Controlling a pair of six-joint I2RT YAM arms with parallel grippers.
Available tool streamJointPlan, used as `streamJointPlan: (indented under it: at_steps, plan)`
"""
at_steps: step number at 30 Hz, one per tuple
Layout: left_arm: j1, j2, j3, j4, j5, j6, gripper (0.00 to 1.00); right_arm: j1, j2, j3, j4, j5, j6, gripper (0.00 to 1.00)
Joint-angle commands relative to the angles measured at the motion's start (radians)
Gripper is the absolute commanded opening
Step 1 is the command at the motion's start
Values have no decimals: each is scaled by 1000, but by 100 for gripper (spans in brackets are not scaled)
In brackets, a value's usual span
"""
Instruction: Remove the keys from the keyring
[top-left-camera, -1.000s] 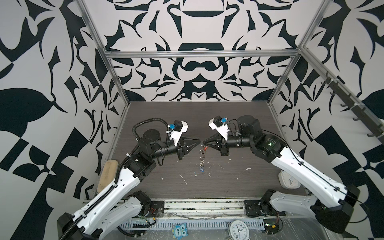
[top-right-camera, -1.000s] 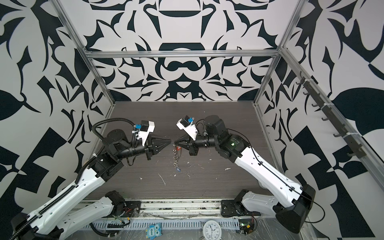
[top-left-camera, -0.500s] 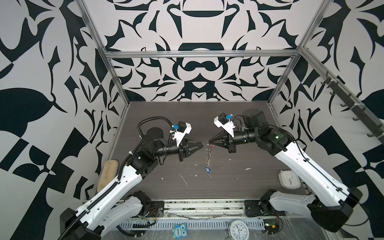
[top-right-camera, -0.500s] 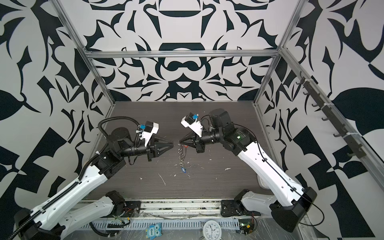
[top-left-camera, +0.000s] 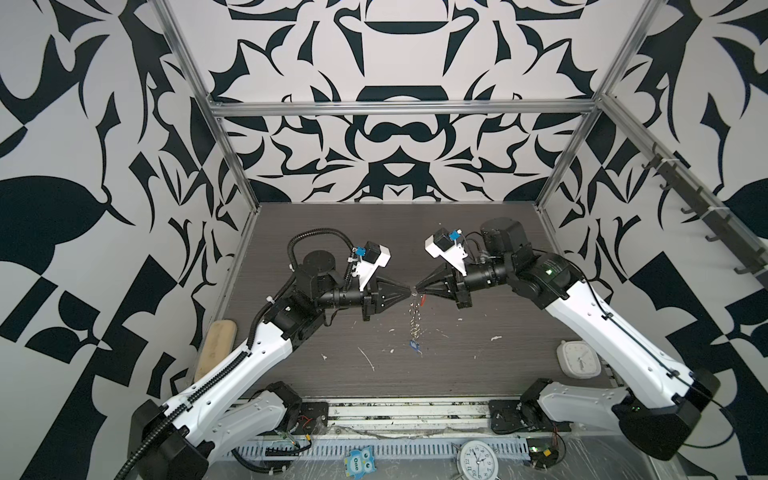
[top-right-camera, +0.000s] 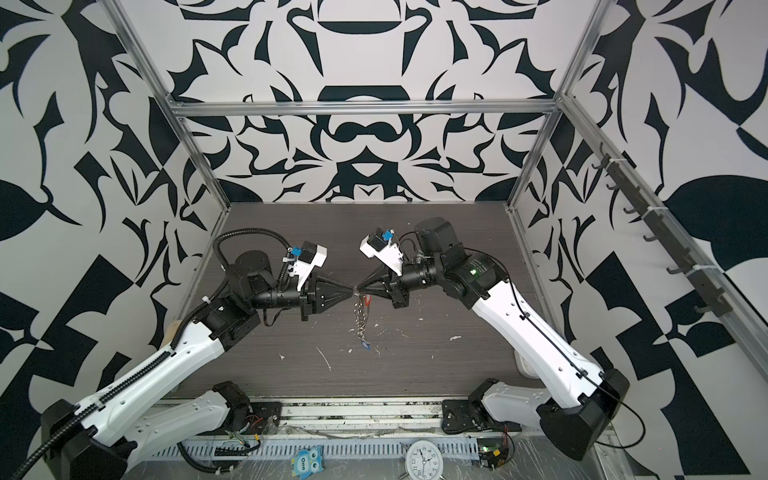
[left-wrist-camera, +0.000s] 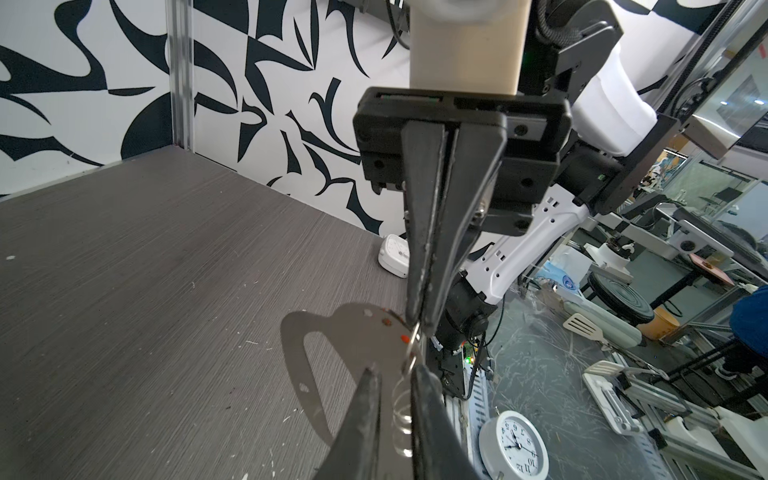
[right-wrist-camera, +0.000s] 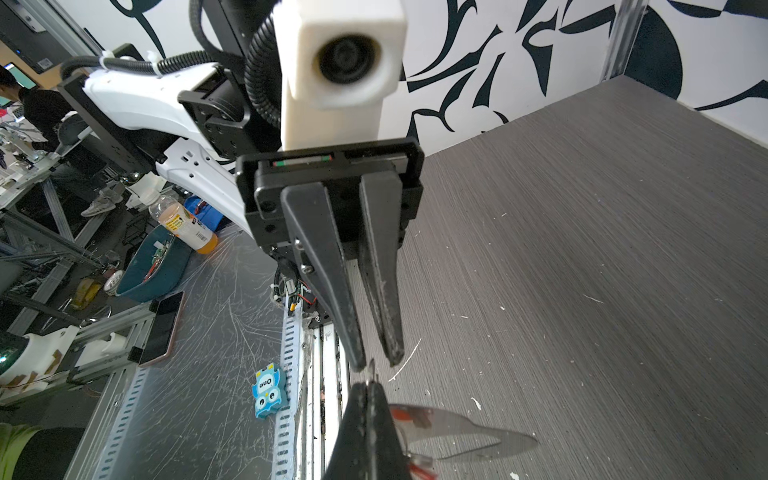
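Both arms reach in over the middle of the bench (top-left-camera: 478, 257), tips almost nose to nose in both top views. Right gripper (top-left-camera: 417, 288) (left-wrist-camera: 417, 325): fingers pressed flat together, pinching the top corner of the keyring (left-wrist-camera: 332, 353). The keyring hangs from that grip in the air, a flat silver plate with an oblong slot, turned edge-on to the top views. Its small rings (left-wrist-camera: 402, 401) dangle in a row down its straight edge. Left gripper (top-left-camera: 409, 292) (left-wrist-camera: 395, 373): fingers a narrow gap apart, one either side of those rings just below the other gripper's tip. I cannot tell whether they touch the metal. The right wrist view shows daylight between the two tips. Red tag (top-left-camera: 423, 298) sits high on the plate, just beside the right gripper. Blue tag (top-left-camera: 413, 345) hangs at the very bottom; I cannot tell whether it touches the bench. White square clock (top-left-camera: 579, 359) lies near the bench's front right corner, a tan pad (top-left-camera: 216, 345) along its left edge.
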Motion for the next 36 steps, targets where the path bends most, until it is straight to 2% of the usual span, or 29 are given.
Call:
streamJointPlan:
  at_steps: [1, 3, 9, 23, 27, 33, 36]
  plan:
    - [0, -8, 29, 41, 35, -16, 18, 2, -11, 35, 46, -29, 10, 0]
    - [0, -6, 30, 44, 43, -18, 17, 1, -11, 33, 53, -27, 16, 0]
    - [0, -4, 24, 58, 53, -24, 5, 2, -6, 29, 83, -19, 41, 0]
    - [-7, 13, 12, 106, 74, -51, 10, 8, 18, 16, 123, -19, 71, 0]
    - [-8, 14, 10, 108, 73, -51, 1, 8, 15, 9, 132, -16, 75, 0]
    - [-20, 3, -7, 148, 35, -62, 0, 10, -16, -38, 221, 39, 149, 1]
    - [-23, -24, -38, 207, -16, -79, 0, 11, -54, -85, 316, 72, 219, 29]
